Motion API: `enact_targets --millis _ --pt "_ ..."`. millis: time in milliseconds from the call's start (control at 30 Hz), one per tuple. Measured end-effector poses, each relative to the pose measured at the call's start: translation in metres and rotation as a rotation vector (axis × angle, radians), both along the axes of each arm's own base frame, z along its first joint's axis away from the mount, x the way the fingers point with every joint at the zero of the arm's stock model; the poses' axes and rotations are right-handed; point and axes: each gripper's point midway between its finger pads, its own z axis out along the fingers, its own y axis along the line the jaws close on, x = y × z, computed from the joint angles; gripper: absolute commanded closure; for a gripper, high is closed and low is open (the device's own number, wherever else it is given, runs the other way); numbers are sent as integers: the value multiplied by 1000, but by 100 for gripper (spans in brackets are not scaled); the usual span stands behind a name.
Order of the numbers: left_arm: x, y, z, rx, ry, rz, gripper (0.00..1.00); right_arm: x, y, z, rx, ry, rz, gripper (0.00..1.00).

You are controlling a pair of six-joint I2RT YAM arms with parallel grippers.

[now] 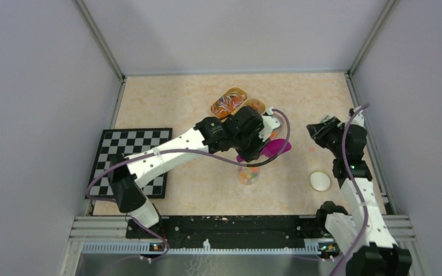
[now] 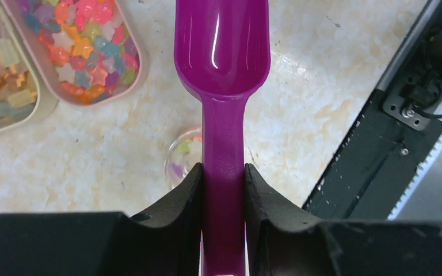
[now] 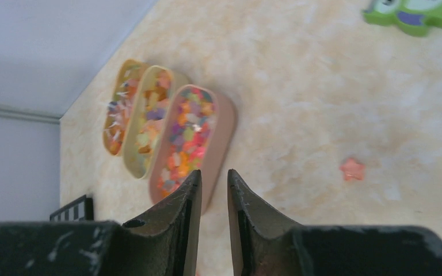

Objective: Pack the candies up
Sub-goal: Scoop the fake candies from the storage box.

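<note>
The candies fill three oblong trays: a pink one (image 2: 86,46) (image 3: 187,135), a beige one (image 2: 0,69) (image 3: 149,121) and an orange one (image 1: 228,102) (image 3: 121,112). My left gripper (image 2: 223,172) (image 1: 253,150) is shut on the handle of a purple scoop (image 2: 221,52) (image 1: 276,148), whose bowl looks empty. Beneath the handle stands a clear cup (image 2: 181,158) (image 1: 248,174) with a few candies inside. My right gripper (image 3: 214,175) (image 1: 322,129) hovers at the right, its jaws a narrow gap apart with nothing between them. One stray pink star candy (image 3: 351,169) (image 1: 311,149) lies on the table.
A white round disc (image 1: 320,181) lies near the right arm. A checkerboard mat (image 1: 129,161) covers the left side. A green toy (image 3: 417,11) shows at the top right of the right wrist view. Grey walls close the table on three sides.
</note>
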Motion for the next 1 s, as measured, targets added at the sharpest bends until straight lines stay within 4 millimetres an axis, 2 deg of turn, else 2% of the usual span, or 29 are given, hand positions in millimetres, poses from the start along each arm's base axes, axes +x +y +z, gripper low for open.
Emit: enact_targets --millis 67,167,333,533,733,1000 --pt "5 -13 -16 4 2 -5 100 5 -19 -29 45 75 -35 79" --pt "11 -24 -40 15 3 -10 100 6 -38 -56 109 135 -71 80" --pt "17 -31 -82 60 2 -21 100 -3 -61 -78 168 146 -132 87" --pt "22 -41 -122 112 17 -49 100 4 -60 -94 202 164 -97 96" --pt "29 -56 -123 80 -2 -71 100 9 -61 -112 224 189 -90 96" --pt "30 -67 -130 60 11 -90 100 14 -62 -133 272 217 -94 96"
